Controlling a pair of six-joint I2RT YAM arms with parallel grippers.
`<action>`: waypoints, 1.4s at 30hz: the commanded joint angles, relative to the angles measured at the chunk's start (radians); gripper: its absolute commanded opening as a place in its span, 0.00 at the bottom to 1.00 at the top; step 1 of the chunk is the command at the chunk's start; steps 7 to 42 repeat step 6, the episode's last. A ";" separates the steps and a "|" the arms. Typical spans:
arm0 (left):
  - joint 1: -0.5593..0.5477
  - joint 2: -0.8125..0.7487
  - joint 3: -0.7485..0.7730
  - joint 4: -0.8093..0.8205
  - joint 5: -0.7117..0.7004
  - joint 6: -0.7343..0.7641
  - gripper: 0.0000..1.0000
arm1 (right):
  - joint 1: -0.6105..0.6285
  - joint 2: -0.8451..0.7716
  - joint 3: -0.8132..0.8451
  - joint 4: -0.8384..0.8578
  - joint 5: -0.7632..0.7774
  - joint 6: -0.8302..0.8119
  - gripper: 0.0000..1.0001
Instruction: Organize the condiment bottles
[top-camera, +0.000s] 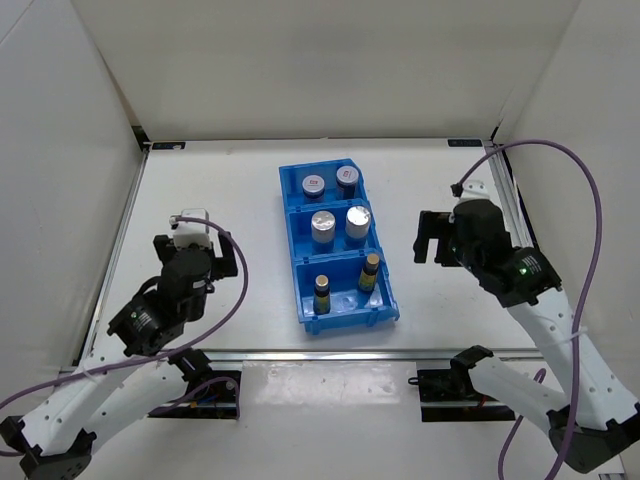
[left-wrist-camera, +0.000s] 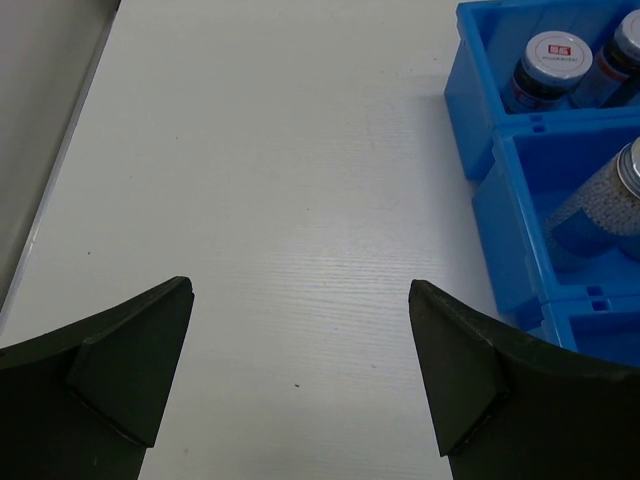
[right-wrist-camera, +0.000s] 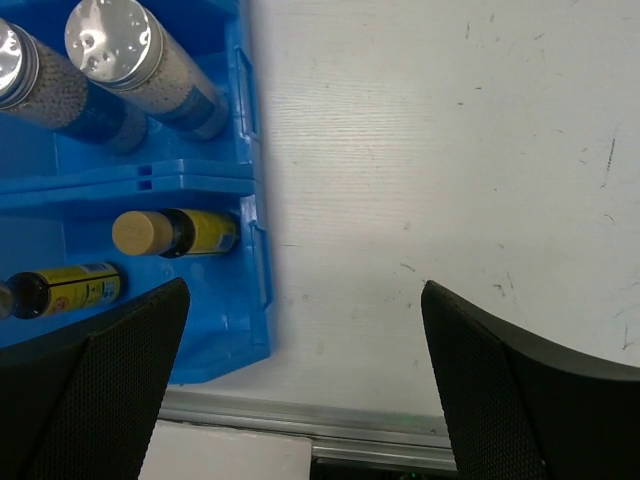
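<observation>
**All six bottles sit sorted in the bin, and both grippers are wide open.**

The job looks about done. In the top view the blue bin (top-camera: 345, 316) stands in the middle of the frame, with two short jars (top-camera: 313, 184) in its top part, two white bottles (top-camera: 323, 228) in the middle part and two thin dark bottles (top-camera: 322, 293) in the bottom part. All stand up straight. The left gripper (left-wrist-camera: 300, 287) and the right gripper (right-wrist-camera: 305, 288) hold nothing, over bare table (top-camera: 200, 180) on each side. Next, the arms likely only need to pull back.
</observation>
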 joint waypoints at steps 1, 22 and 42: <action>-0.005 0.034 0.005 0.002 0.002 0.005 1.00 | 0.002 -0.038 0.042 -0.038 0.047 0.025 1.00; -0.005 0.043 0.005 0.002 -0.010 -0.004 1.00 | 0.002 -0.099 -0.009 -0.048 0.086 0.048 1.00; -0.005 0.043 0.005 0.002 -0.010 -0.004 1.00 | 0.002 -0.099 -0.009 -0.048 0.086 0.048 1.00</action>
